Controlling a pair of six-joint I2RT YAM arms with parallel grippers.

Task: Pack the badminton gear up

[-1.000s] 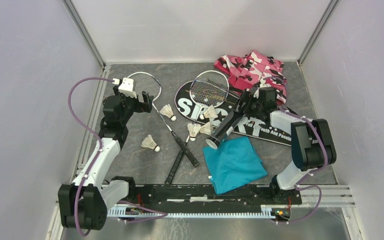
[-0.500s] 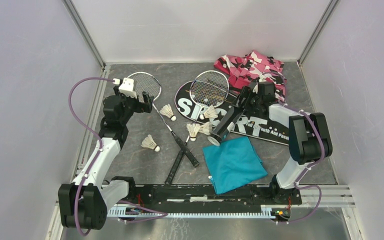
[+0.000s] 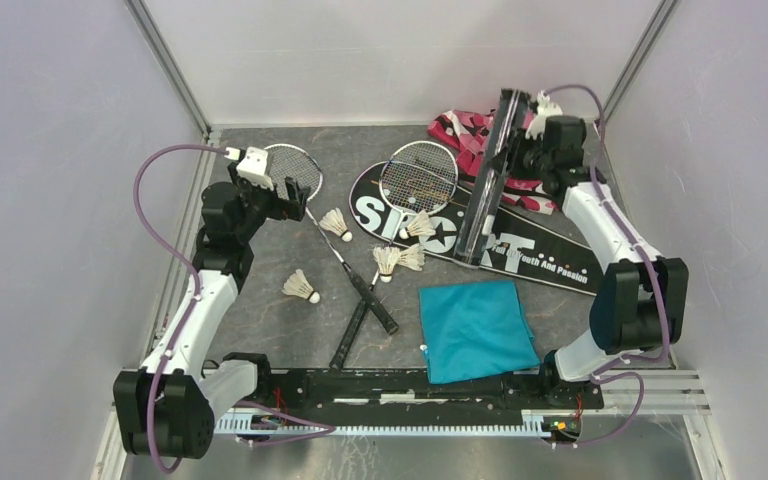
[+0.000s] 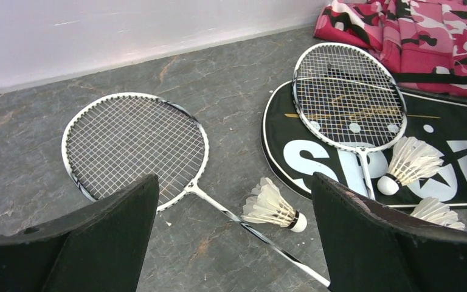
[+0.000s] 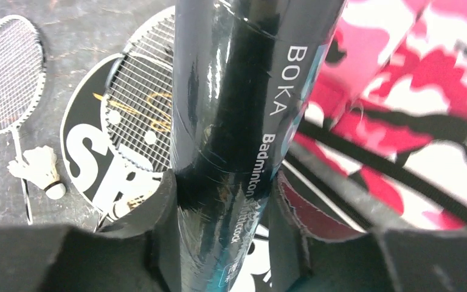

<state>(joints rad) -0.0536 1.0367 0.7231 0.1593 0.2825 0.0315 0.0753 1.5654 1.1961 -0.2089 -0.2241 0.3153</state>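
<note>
On the SPORT bag (image 3: 550, 262) lie a racquet head (image 3: 418, 177) and a shuttlecock (image 3: 420, 226).

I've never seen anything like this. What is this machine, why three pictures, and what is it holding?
These are two robot arms bolted to a table's near edge, each ending in two-fingered jaws. The wide picture comes from a fixed camera above; the other two from small cameras on each wrist. On the grey table lie two silver-headed racquets, small white feather shuttlecocks, a black racquet-shaped "SPORT" bag, a teal square cloth and pink-black camouflage fabric. The right arm has its jaws closed on a long black tube, held at a slant over the bag. The left arm has its jaws open and empty near one racquet's head.
</note>
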